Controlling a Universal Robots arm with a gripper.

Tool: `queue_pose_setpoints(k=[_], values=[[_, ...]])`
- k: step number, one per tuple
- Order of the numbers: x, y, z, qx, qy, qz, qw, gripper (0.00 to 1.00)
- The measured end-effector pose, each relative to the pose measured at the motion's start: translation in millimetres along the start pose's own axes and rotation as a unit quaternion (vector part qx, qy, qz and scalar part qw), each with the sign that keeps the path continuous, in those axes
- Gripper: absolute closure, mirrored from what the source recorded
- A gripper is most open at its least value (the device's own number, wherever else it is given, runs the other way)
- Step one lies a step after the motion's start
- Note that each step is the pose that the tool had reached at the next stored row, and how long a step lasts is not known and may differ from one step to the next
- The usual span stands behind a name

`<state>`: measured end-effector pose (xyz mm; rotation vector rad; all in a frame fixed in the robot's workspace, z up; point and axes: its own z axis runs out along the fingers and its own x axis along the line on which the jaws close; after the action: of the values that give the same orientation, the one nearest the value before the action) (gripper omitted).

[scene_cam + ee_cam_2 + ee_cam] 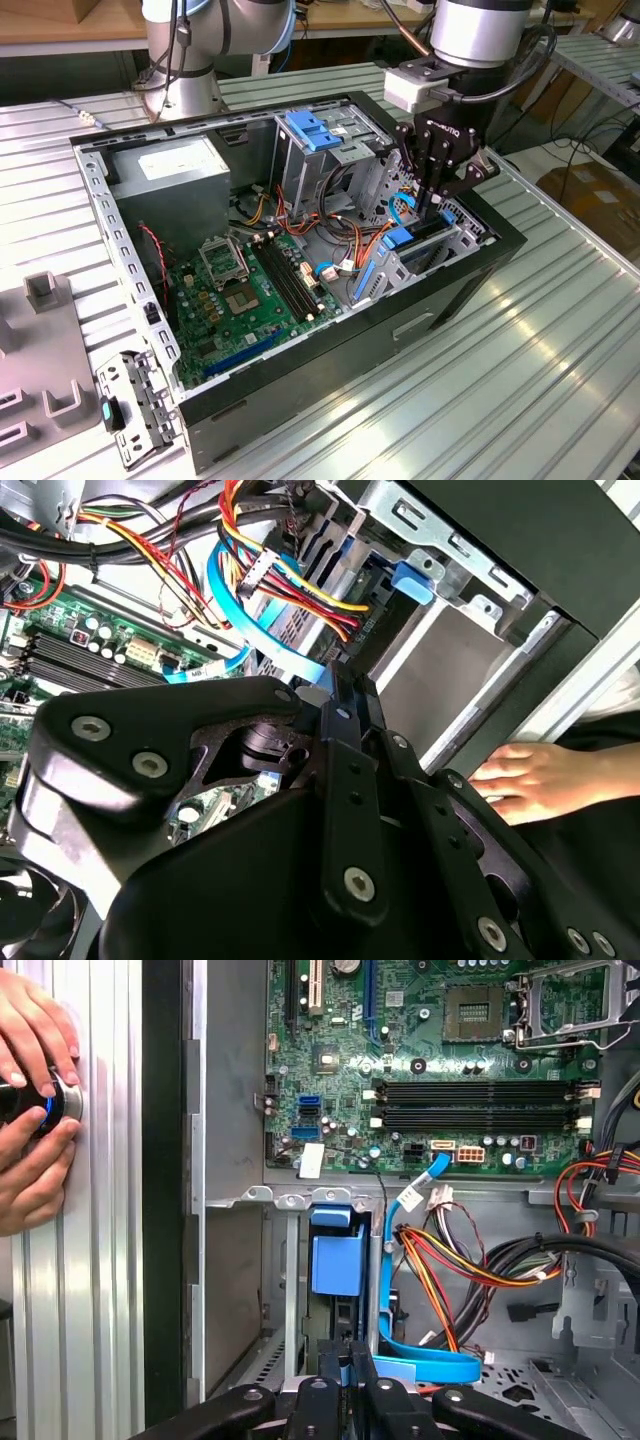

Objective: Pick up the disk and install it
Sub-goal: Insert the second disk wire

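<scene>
Gripper down inside the open computer case, fingers pinched narrow on the top edge of the disk. Disk standing on edge in the drive bay near the case's front corner, blue end tab facing up toward the first wrist view. Flat blue cable curling just beside it. Green motherboard further in. Somebody's hands outside the case, fingers around a small round knob.
</scene>
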<state>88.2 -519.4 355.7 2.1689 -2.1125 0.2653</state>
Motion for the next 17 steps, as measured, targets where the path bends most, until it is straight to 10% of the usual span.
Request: queue_pose_setpoints(k=[8,11,14,16,17], values=[[0.0,0.0,-0.1,0.0,-0.0006,0.0,1.0,0.84],[0.4,0.2,0.1,0.0002,-0.01,0.001,0.99995,0.84],[2.2,0.7,0.4,0.0015,-0.0513,0.003,0.99868,0.84],[3.3,1.4,0.6,0.0026,-0.0714,0.004,0.99743,0.84],[3.8,1.5,0.7,0.003,-0.0761,0.004,0.99709,0.84]])
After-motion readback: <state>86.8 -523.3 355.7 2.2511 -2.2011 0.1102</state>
